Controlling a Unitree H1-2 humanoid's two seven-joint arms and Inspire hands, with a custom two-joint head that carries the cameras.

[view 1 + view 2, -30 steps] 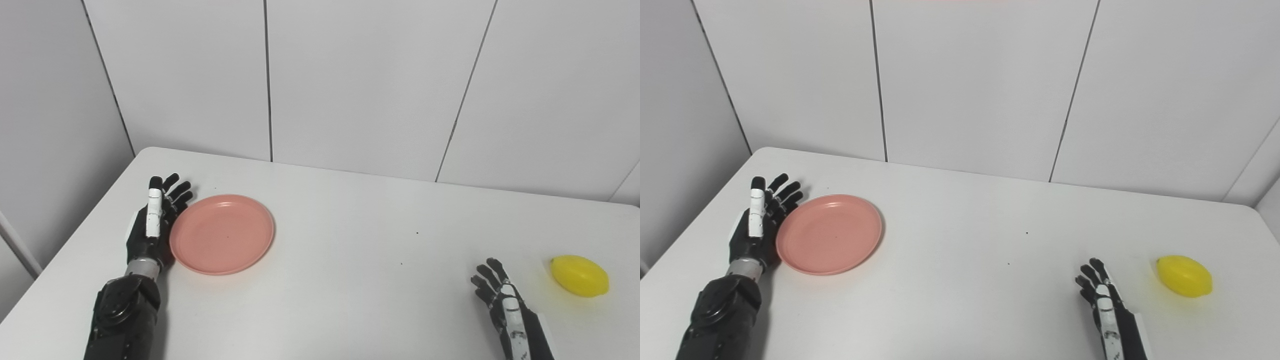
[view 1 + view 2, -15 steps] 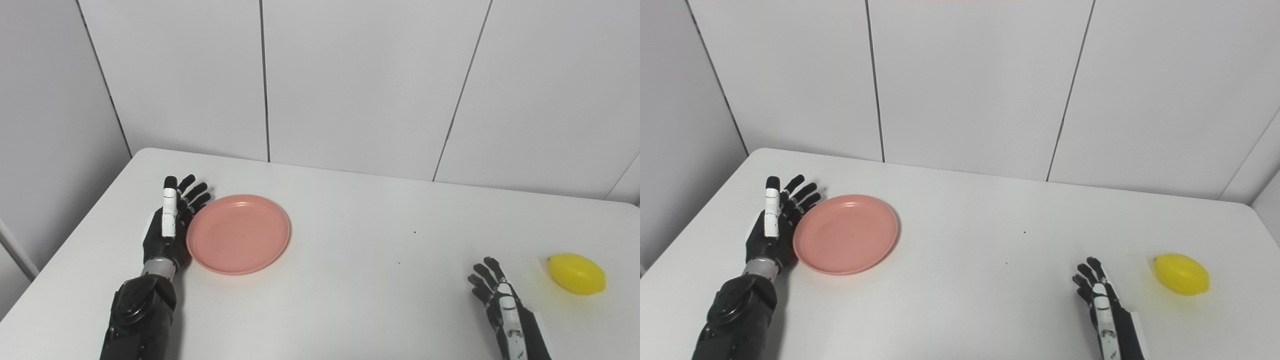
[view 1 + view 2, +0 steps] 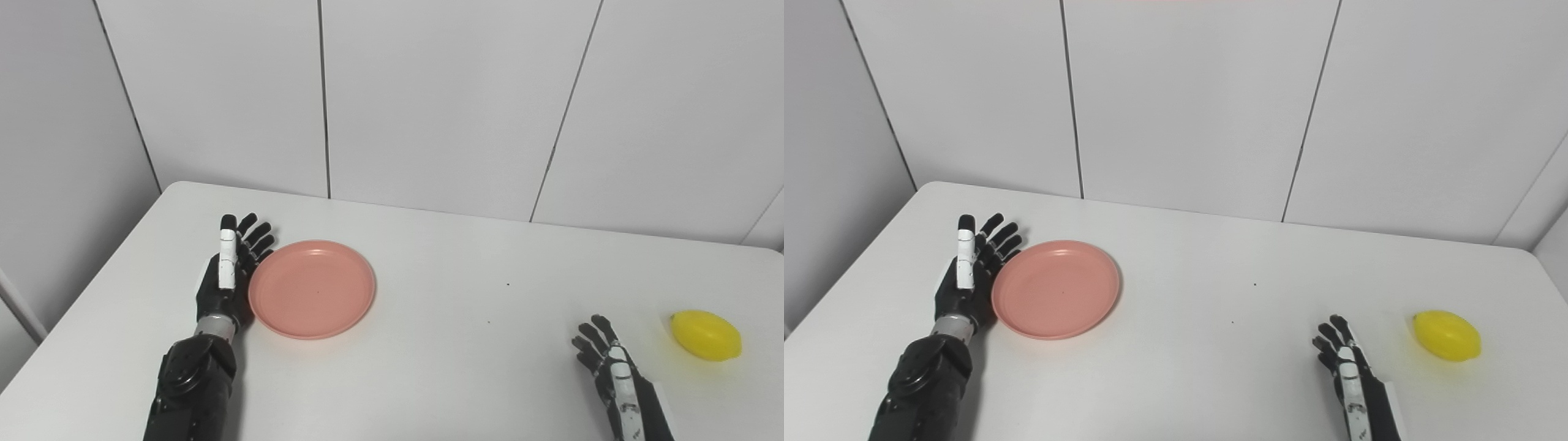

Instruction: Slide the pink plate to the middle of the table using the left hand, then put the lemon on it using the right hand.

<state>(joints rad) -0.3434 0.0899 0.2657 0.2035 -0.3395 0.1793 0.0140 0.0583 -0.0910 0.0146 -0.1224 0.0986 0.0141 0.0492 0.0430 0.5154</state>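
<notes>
Left hand flat against round, smooth (glossy) pink plate.

White table under everything, grey wall panels behind. Left hand flat and standing on its edge, fingers straight, spread a bit and pointing away toward the wall. Pink plate right against the palm side of those fingers, rim touching the hand, nothing on it. Right hand low at the bottom edge, holding nothing, fingers spread and pointing up and away. Yellow lemon lying on its side near those fingers, out past them toward the table's right edge, not touching. Two tiny dark specks on the table between the plate and the right hand's fingers.
</notes>
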